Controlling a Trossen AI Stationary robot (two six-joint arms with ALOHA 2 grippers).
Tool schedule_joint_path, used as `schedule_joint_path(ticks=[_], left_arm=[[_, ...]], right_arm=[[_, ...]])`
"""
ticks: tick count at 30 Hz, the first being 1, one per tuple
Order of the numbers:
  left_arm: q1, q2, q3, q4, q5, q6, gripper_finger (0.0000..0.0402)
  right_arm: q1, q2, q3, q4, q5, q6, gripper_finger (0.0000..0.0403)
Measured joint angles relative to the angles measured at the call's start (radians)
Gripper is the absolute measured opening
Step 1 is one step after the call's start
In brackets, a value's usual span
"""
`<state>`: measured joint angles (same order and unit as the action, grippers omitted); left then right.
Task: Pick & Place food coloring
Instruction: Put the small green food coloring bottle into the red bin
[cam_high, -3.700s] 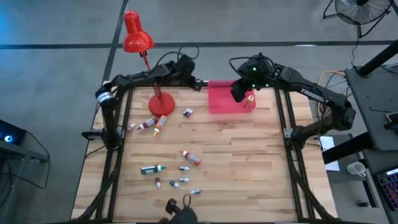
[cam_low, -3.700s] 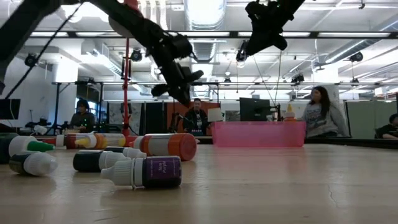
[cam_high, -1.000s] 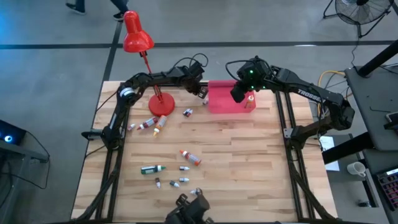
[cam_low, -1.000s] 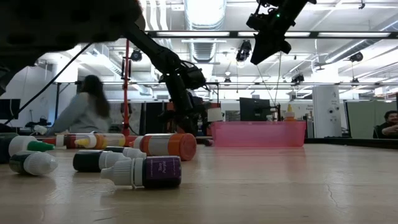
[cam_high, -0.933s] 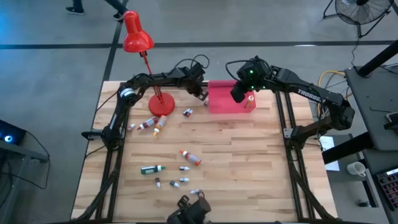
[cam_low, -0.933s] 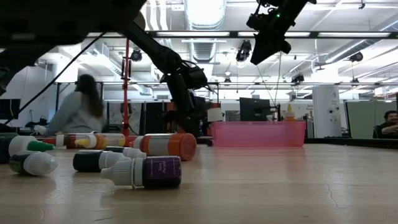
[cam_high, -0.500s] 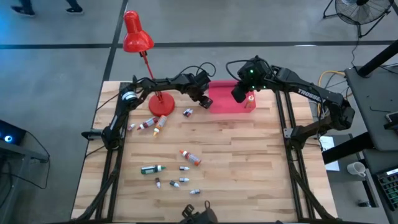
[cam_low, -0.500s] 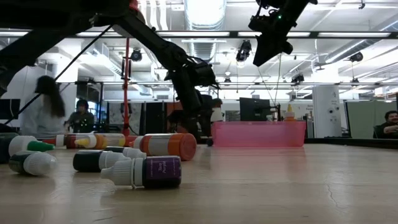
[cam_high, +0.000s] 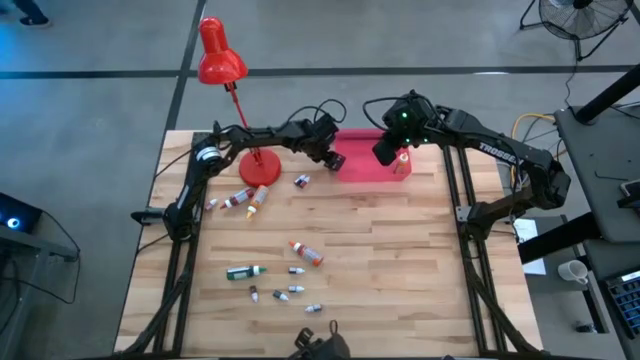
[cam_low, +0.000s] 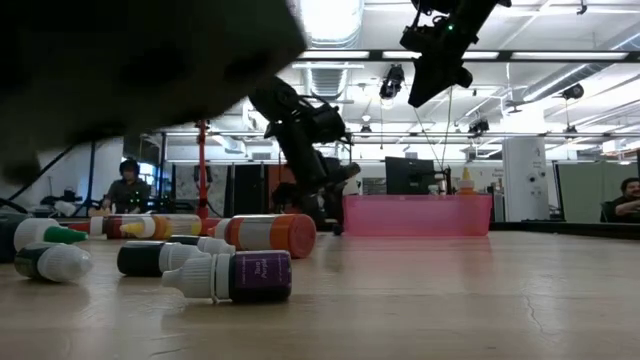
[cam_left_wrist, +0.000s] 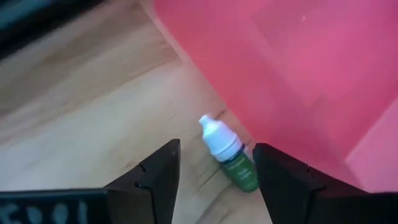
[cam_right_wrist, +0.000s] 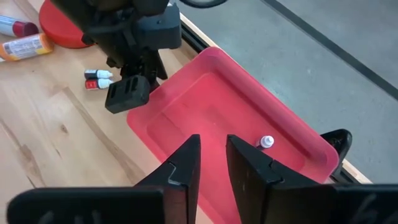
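Left end effector (cam_left_wrist: 214, 171) open, straddling green bottle (cam_left_wrist: 231, 157).

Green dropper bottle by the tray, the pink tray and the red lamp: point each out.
green dropper bottle (cam_left_wrist: 239, 170), left wrist view, on its green body.
pink tray (cam_right_wrist: 186, 92), right wrist view, on its rim.
red lamp (cam_high: 222, 62), high view, on its shade.

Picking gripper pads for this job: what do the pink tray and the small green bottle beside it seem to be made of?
The pink tray looks like smooth, slightly translucent plastic with a soft sheen. The small green bottle seems plastic too: matte green body, opaque white dropper cap. The table is wood, by its grain.
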<state>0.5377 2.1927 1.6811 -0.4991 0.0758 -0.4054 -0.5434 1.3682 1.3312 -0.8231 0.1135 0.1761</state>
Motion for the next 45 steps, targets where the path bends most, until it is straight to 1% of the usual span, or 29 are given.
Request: schedule_joint_path(ticks=[5, 10, 16, 20, 24, 31, 34, 38, 41, 45], left_arm=[[0.000, 0.001, -0.035, 0.029, 0.001, -0.007, 0.0175], [0.000, -0.002, -0.038, 0.012, 0.002, 0.011, 0.0175], [0.000, -0.004, -0.038, -0.008, 0.006, 0.093, 0.0174], [0.000, -0.004, -0.040, -0.009, 0.009, 0.118, 0.0172], [0.001, -0.004, -0.034, -0.020, 0.009, 0.128, 0.0157], [0.000, -0.004, -0.019, -0.034, 0.011, 0.160, 0.0105], [-0.001, -0.004, -0.015, -0.028, 0.011, 0.130, 0.0090], [0.000, -0.004, -0.013, -0.061, -0.024, 0.102, 0.0084], [0.005, -0.004, -0.008, -0.113, -0.057, 0.132, 0.0084], [0.013, -0.004, -0.008, -0.162, -0.062, 0.156, 0.0084]], right_arm=[[0.000, 0.000, 0.000, 0.000, 0.000, 0.000, 0.0074], [0.000, 0.000, 0.000, 0.000, 0.001, 0.000, 0.0079], [-0.001, 0.000, 0.000, 0.000, 0.001, 0.000, 0.0072], [0.000, 0.000, 0.000, -0.005, 0.001, -0.003, 0.0068], [0.000, 0.000, 0.000, -0.011, 0.001, -0.008, 0.0073], [0.000, 0.000, 0.000, -0.011, 0.000, -0.042, 0.0074], [0.000, 0.000, 0.000, -0.011, 0.000, -0.050, 0.0069], [0.000, 0.000, 0.000, -0.011, 0.000, -0.057, 0.0064], [0.000, 0.000, 0.000, -0.011, 0.000, -0.057, 0.0064], [0.000, 0.000, 0.000, -0.010, 0.000, -0.057, 0.0069]])
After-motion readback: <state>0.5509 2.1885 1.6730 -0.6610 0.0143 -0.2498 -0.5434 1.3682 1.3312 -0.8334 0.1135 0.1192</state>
